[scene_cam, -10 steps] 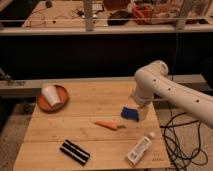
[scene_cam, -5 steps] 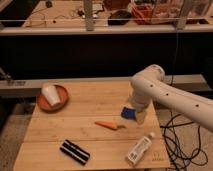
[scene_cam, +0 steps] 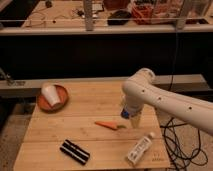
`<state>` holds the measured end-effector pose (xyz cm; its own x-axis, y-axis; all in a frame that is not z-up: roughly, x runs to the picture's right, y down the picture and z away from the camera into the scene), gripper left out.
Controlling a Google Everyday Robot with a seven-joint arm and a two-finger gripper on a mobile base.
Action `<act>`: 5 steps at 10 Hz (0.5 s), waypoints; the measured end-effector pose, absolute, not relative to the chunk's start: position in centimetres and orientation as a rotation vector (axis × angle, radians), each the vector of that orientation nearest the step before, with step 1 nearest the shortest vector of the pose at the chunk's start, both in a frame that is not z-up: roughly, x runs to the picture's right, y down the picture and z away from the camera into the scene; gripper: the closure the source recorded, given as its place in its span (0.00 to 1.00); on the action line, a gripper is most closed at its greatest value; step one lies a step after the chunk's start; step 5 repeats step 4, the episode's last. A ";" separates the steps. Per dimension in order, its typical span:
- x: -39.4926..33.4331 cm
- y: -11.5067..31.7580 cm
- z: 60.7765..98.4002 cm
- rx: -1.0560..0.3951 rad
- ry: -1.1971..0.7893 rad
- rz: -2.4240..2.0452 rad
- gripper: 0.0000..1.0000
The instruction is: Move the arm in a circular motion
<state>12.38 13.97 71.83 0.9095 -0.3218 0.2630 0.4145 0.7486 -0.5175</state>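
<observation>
The glossy white arm reaches in from the right edge over the wooden table. Its rounded joint is above the table's right half. From there a short segment points down to a tapered beige tip, the gripper. The gripper hangs well above the table, but looks right next to the leaf end of an orange carrot. A blue thing is mostly hidden behind the tip.
A white bottle lies at the front right. A black ribbed object lies at the front left. A red-brown bowl with a tipped white cup sits at the back left. Black cables lie on the floor to the right.
The arm's joint has swung down and slightly left. The tip now covers most of the blue thing. Nothing on the table has moved.
</observation>
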 end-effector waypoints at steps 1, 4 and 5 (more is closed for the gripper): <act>11.8 14.5 71.7 -0.601 -0.165 -0.426 0.20; 9.1 15.0 71.5 -0.595 -0.177 -0.482 0.20; 9.1 15.0 71.5 -0.595 -0.177 -0.482 0.20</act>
